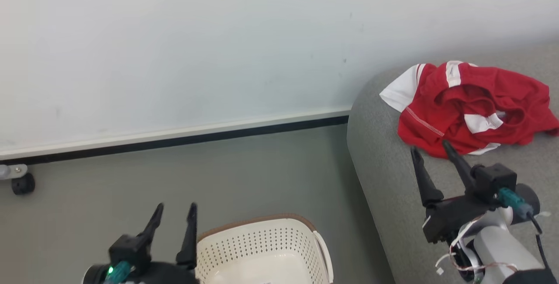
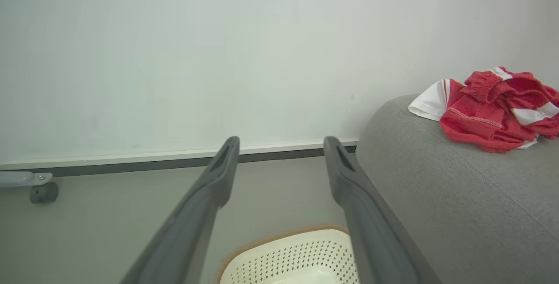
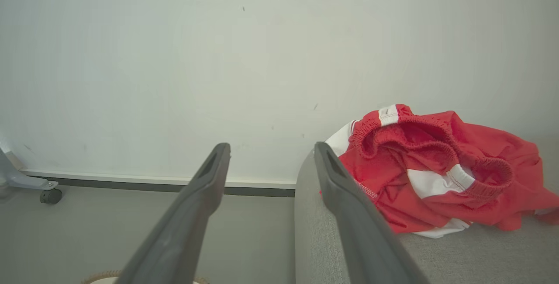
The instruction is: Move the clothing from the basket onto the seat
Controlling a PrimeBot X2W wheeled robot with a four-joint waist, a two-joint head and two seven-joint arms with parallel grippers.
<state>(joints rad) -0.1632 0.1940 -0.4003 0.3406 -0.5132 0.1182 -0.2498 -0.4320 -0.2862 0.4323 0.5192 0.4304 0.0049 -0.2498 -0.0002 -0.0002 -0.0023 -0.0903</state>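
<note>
The red and white clothing [image 1: 471,107] [image 2: 493,111] [image 3: 436,170] lies crumpled on the light-grey seat [image 1: 393,179] [image 2: 458,196] [image 3: 458,258] near the wall. My right gripper [image 1: 430,147] [image 3: 270,153] hovers open just in front of the heap with nothing between its fingers. The cream basket [image 1: 262,249] [image 2: 297,258] with a brown rim stands on the floor left of the seat; the part of its inside that I see holds nothing. My left gripper [image 1: 177,207] [image 2: 281,144] is open beside the basket's left edge, holding nothing.
A pale wall [image 1: 174,48] with a white and black skirting [image 1: 174,137] runs behind the grey floor [image 1: 218,179]. A small black caster on a grey leg [image 1: 22,182] [image 2: 43,192] [image 3: 50,195] stands at the far left by the wall.
</note>
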